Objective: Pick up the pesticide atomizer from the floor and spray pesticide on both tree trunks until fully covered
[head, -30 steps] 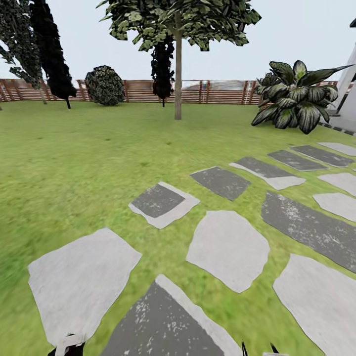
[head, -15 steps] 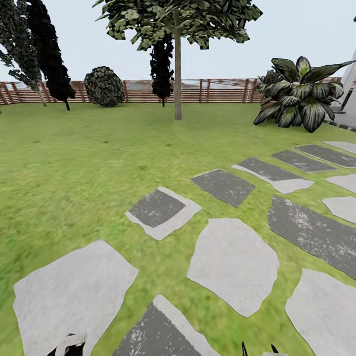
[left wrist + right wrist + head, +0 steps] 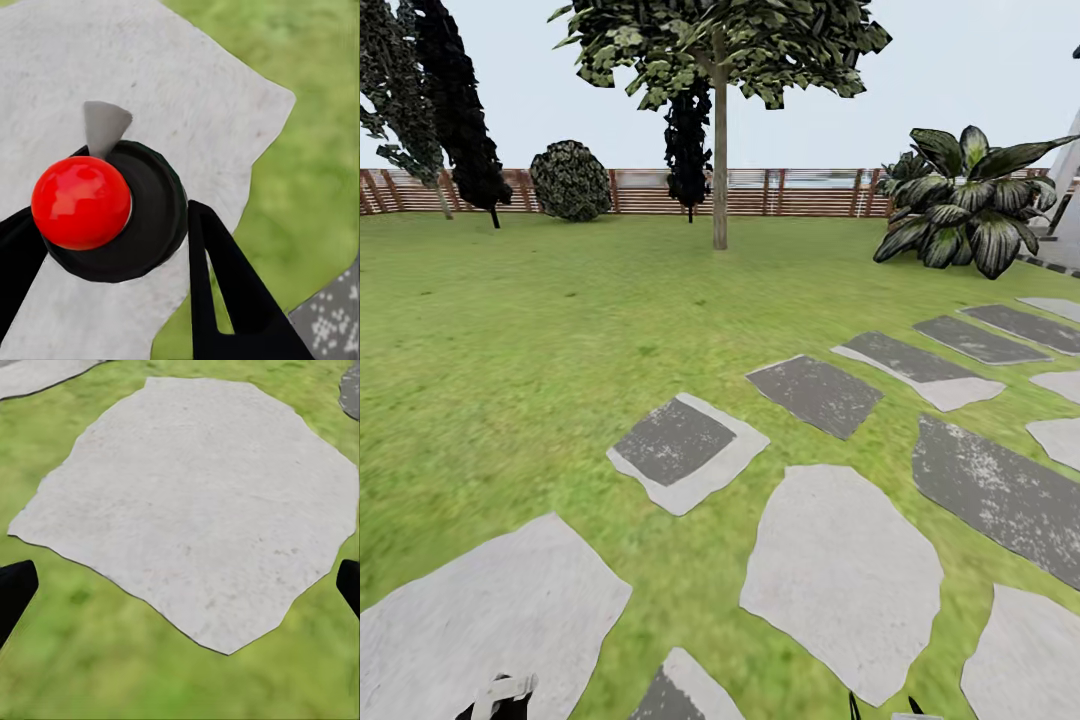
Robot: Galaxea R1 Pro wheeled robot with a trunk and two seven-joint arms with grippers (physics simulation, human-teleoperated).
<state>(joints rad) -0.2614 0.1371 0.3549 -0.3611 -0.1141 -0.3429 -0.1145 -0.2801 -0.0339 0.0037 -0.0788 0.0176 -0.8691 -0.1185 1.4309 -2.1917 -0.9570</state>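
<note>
Green lawn [image 3: 510, 330], crossed by about a dozen grey stepping stones [image 3: 840, 570], meets one slatted wooden fence [image 3: 800, 190]. One pale-trunked tree [image 3: 719, 170] stands mid-lawn near the fence. Left gripper [image 3: 112, 247]: two black fingers [image 3: 225, 285] pinch a dark round object with a red ball on top, likely the pesticide atomizer [image 3: 127, 217], above a pale stone. Right gripper [image 3: 180, 585]: fingertips [image 3: 15, 589] spread wide, holding nothing, above another stone.

The floor [image 3: 510, 330] is green grass, with grey stepping stones [image 3: 840, 580] laid from six toward two o'clock.
</note>
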